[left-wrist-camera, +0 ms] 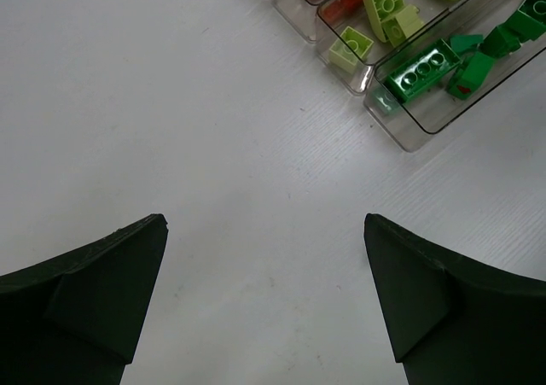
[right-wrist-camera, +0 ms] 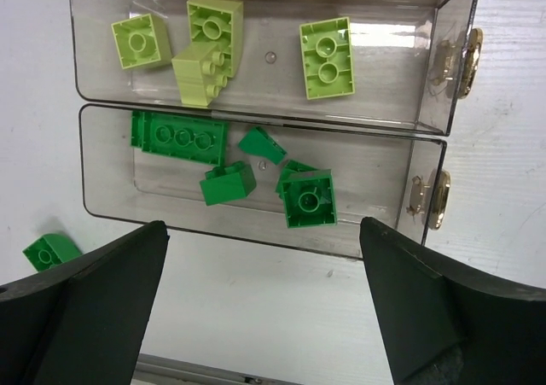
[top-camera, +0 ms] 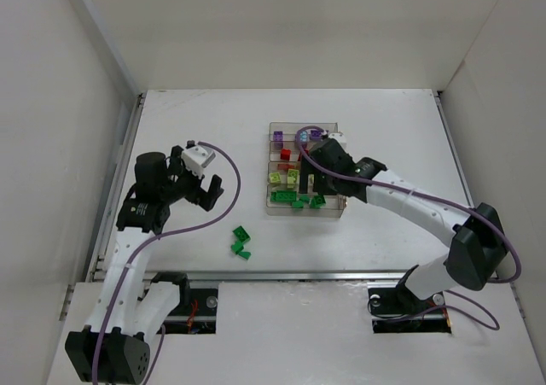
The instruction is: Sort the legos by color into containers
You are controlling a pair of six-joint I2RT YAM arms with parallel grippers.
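The divided clear tray [right-wrist-camera: 375, 189] sits near the middle of the surface [top-camera: 384, 129]. It holds dark green bricks [right-wrist-camera: 179, 137] in its nearest compartment, lime bricks [right-wrist-camera: 326, 58] in the next, then red bricks [top-camera: 286, 154], and purple bricks [top-camera: 279, 135] farthest. The right gripper [right-wrist-camera: 263, 224] hangs over the tray's near edge, jaws spread wide and holding nothing. Three loose dark green bricks [top-camera: 241, 242] lie on the surface at the tray's 7 o'clock. The left gripper [left-wrist-camera: 266, 218], at the tray's 9 o'clock, is likewise wide apart and empty.

White left arm [top-camera: 119, 274], white right arm [top-camera: 409, 206], black joints [top-camera: 473, 253], purple cables [top-camera: 230, 167], dark wedge fingers [left-wrist-camera: 85, 300]
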